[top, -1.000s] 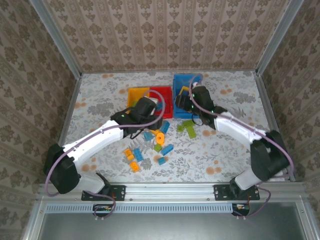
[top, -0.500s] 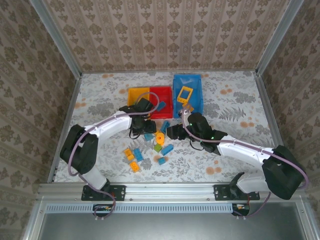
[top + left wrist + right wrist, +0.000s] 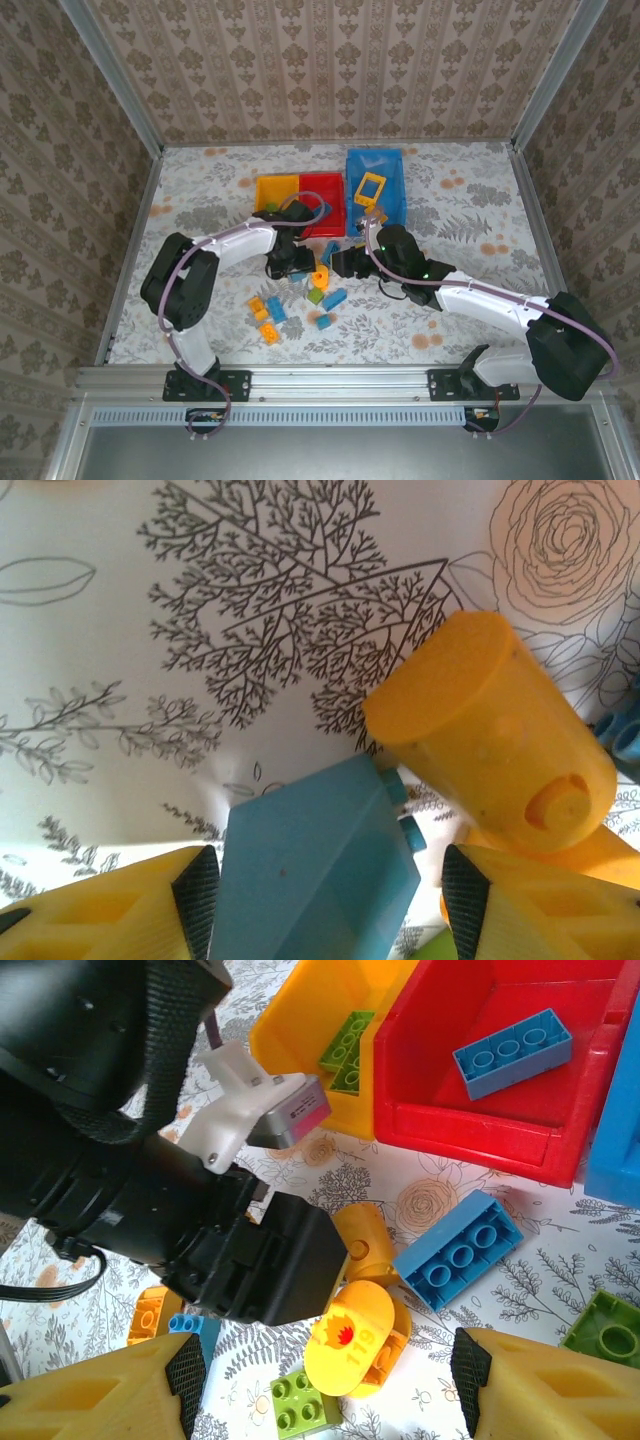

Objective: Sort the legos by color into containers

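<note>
A: Left gripper (image 3: 320, 895)?
B: Fingers either side of a tilted blue brick (image 3: 310, 880) on the table. A gap shows at one pad; cannot tell if it is gripped.
A: Right gripper (image 3: 325, 1370)?
B: Fingers wide, empty, over a yellow-orange round piece (image 3: 350, 1345).
A: Bins?
B: Red bin (image 3: 450, 1125): long blue brick (image 3: 512, 1052). Yellow-orange bin (image 3: 300, 1030): green brick (image 3: 348, 1050).

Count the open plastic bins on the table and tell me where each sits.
3, side by side: the yellow-orange rectangular plastic bin leftmost, the red plastic bin in the middle, the larger blue plastic bin rightmost. None looks hidden.
</note>
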Tool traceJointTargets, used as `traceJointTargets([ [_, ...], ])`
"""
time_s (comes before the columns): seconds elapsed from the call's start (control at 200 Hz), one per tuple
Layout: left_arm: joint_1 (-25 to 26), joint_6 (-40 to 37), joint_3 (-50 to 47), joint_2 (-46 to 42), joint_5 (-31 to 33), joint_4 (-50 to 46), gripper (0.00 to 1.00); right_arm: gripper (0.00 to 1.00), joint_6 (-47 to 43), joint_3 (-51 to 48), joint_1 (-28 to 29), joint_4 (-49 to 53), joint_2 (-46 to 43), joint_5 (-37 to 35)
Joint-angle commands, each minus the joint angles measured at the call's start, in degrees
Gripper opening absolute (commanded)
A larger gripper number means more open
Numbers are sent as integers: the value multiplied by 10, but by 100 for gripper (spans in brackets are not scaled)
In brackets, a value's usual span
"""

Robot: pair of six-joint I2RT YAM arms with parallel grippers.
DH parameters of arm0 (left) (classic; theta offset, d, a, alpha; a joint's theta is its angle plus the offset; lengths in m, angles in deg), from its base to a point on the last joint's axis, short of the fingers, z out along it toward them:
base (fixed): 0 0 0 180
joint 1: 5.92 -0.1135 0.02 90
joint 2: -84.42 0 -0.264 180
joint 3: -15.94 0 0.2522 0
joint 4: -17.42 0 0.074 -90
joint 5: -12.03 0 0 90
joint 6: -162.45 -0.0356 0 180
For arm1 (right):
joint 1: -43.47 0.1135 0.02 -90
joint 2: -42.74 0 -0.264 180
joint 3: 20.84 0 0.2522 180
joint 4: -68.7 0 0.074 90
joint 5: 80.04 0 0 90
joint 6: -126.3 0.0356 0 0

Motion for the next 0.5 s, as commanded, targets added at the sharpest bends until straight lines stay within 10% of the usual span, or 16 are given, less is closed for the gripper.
traceJointTargets([
  [0.0,2,7,9,12,7,0,61,69,9,-4,1,-17,-3,10],
  [0.495,5,-22,-33,-44,65,-15,30,70,22,-2,1,-22,1,6],
])
